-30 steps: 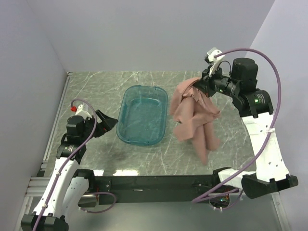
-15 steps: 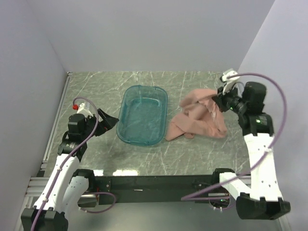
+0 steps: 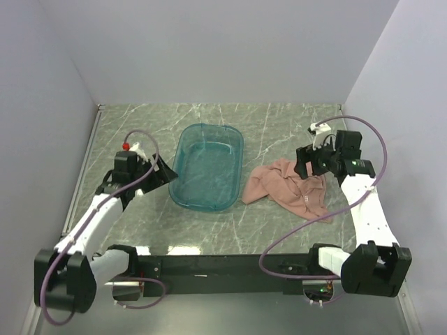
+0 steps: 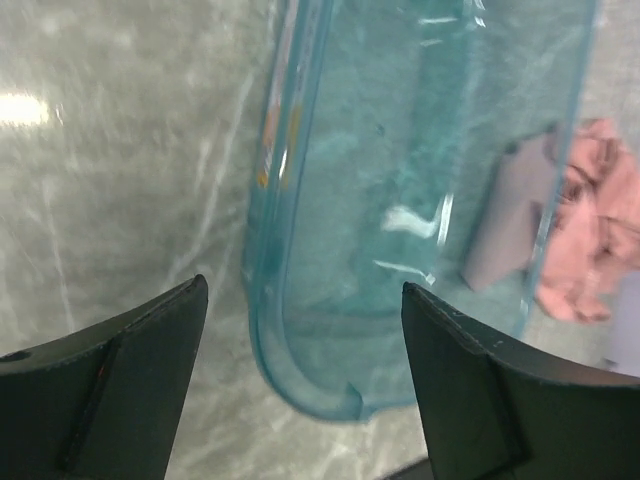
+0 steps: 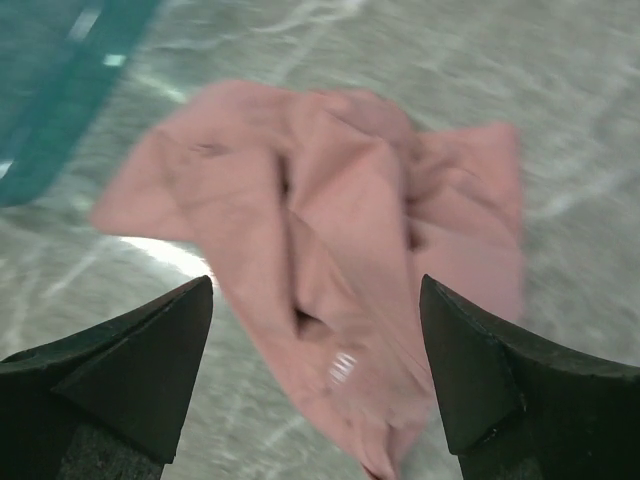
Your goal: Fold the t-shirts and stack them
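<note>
The shirt (image 3: pixel 290 192) lies crumpled on the table (image 3: pixel 279 118), at 3 o'clock from the tub (image 3: pixel 207 167) and not in it. Its long axis runs roughly from 9 to 4 o'clock. The 9 o'clock end sits just beside the tub's rim, and the other end trails toward the right arm's base.

The right gripper (image 3: pixel 302 162) hangs over the heap's far edge with its jaws spread wide and nothing between them. From it, the bulk of the cloth lies at about 7 o'clock. In the wrist view the folds lie loose below the fingers (image 5: pixel 140 370), apparently untouched.

The left gripper (image 3: pixel 166 174) is also wide and empty. It sits at the tub's 9 o'clock side, so the tub stands between it and the shirt, and the right arm is much the nearer.

To spread the shirt flat there is bare marble at 12 and 6 o'clock. The tub and the right wall hem it in at the sides.
</note>
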`<move>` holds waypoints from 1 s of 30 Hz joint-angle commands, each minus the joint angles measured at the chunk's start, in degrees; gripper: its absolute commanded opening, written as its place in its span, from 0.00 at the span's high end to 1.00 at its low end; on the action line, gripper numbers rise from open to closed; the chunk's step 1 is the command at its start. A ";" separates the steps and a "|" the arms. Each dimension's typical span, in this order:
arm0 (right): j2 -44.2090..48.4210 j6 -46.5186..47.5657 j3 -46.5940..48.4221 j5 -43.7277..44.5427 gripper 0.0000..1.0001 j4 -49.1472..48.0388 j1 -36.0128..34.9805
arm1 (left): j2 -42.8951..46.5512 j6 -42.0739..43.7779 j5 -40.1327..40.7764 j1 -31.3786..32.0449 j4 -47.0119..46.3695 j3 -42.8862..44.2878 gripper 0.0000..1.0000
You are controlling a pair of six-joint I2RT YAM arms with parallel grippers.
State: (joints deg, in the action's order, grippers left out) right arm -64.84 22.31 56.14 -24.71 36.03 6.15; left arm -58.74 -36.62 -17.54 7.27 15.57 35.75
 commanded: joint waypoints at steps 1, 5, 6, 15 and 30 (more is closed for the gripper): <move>-2.74 -3.14 1.34 -13.85 0.10 -1.66 -1.14 | -5.67 4.71 7.86 3.79 1.65 7.22 0.17; -3.80 -5.08 -1.99 -16.24 0.10 -5.34 -4.30 | -15.07 7.35 15.06 8.10 5.42 14.59 0.28; -3.80 -5.34 -2.35 -16.51 0.10 -5.79 -4.57 | -18.92 7.79 16.73 9.07 6.04 15.92 0.33; -3.46 -5.52 -2.96 -18.00 0.10 -6.85 -4.92 | -33.90 12.53 33.87 14.35 11.94 28.41 0.95; -2.04 -5.61 -4.37 -19.76 0.09 -8.61 -4.75 | -36.09 34.33 44.69 -10.14 9.04 35.97 1.00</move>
State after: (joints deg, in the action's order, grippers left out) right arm -68.34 17.12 52.12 -43.00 29.71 1.37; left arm -92.97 -11.25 22.13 0.51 26.83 69.84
